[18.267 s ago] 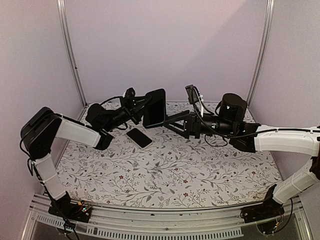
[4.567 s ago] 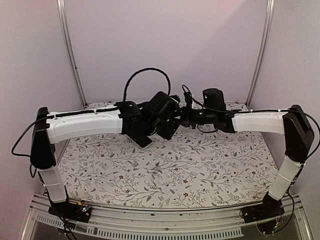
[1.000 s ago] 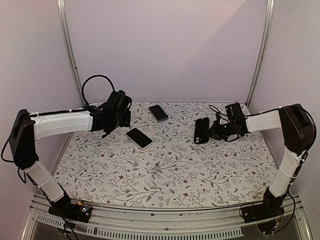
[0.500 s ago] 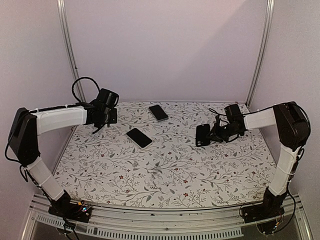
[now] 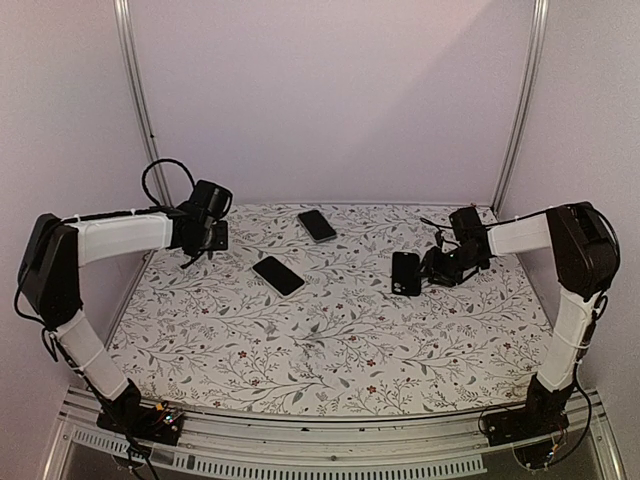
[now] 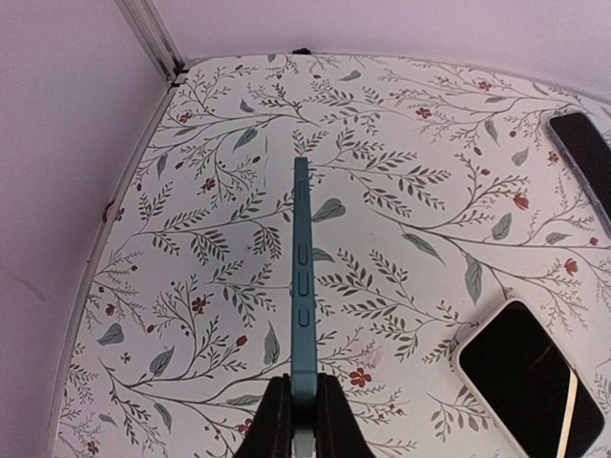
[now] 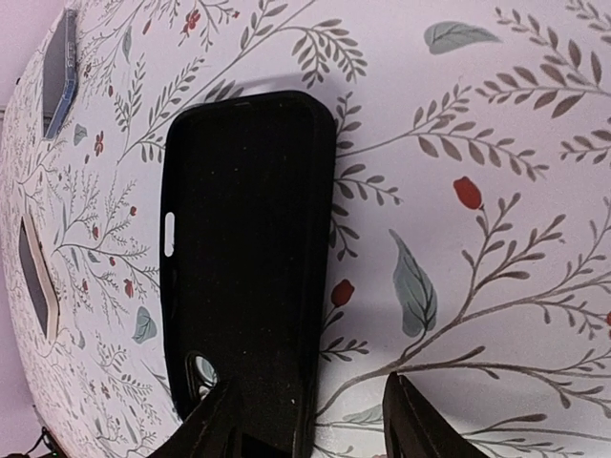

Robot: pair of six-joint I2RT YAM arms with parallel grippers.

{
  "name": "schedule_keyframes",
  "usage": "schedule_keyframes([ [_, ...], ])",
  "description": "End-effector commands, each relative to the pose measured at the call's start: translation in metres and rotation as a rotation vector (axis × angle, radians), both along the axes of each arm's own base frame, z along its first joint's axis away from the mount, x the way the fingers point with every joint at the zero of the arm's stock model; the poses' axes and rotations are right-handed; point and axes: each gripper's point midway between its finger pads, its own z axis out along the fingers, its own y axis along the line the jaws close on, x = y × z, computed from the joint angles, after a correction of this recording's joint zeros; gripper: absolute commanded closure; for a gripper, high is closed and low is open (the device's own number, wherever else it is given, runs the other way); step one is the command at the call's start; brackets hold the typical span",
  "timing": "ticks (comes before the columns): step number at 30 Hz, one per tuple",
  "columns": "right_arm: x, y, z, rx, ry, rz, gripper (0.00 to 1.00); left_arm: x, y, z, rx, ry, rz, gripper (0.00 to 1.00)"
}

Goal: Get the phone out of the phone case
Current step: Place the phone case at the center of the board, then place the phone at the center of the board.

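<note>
A teal phone point(image 6: 302, 286), seen edge-on, runs straight ahead from between the black fingers of the left gripper point(image 6: 304, 405). The tablecloth point(image 6: 191, 239) beneath it is white, printed with grey-green leafy sprigs and small red flowers. To that gripper's right lies a second phone point(image 6: 530, 382) with a glossy black screen and a white rim. Just ahead of the right gripper point(image 7: 310, 415), whose fingers are also black, lies a matte black phone case point(image 7: 248, 258) on the same floral print. The walls point(image 5: 330, 100) beyond both grippers are plain pale lilac.
</note>
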Motion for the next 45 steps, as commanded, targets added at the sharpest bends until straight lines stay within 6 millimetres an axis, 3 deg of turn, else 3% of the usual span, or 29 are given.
schedule_keyframes([
  [1, 0.005, -0.016, 0.02, -0.072, -0.058, -0.033, 0.44, 0.005, 0.004, -0.002, 0.007, -0.015, 0.011, 1.0],
  [7, 0.006, -0.02, 0.029, -0.099, -0.087, -0.04, 0.26, 0.005, 0.006, -0.008, 0.028, 0.001, 0.01, 1.0],
  [10, 0.008, -0.025, 0.036, -0.122, -0.104, -0.053, 0.09, 0.005, 0.005, -0.013, 0.034, 0.017, 0.001, 1.0],
  [15, 0.012, -0.03, 0.053, -0.144, -0.143, -0.07, 0.01, 0.007, 0.003, -0.021, 0.039, 0.035, -0.006, 1.0],
  [27, 0.022, -0.03, 0.086, -0.13, -0.226, -0.083, 0.01, 0.004, 0.003, -0.043, 0.081, 0.077, -0.014, 1.0],
  [36, 0.024, -0.01, 0.107, -0.086, -0.281, -0.064, 0.01, -0.009, -0.006, -0.066, 0.104, 0.12, -0.027, 0.99],
  [45, 0.024, 0.009, 0.11, -0.074, -0.298, -0.034, 0.01, -0.029, -0.015, -0.094, 0.1, 0.182, -0.045, 0.97],
])
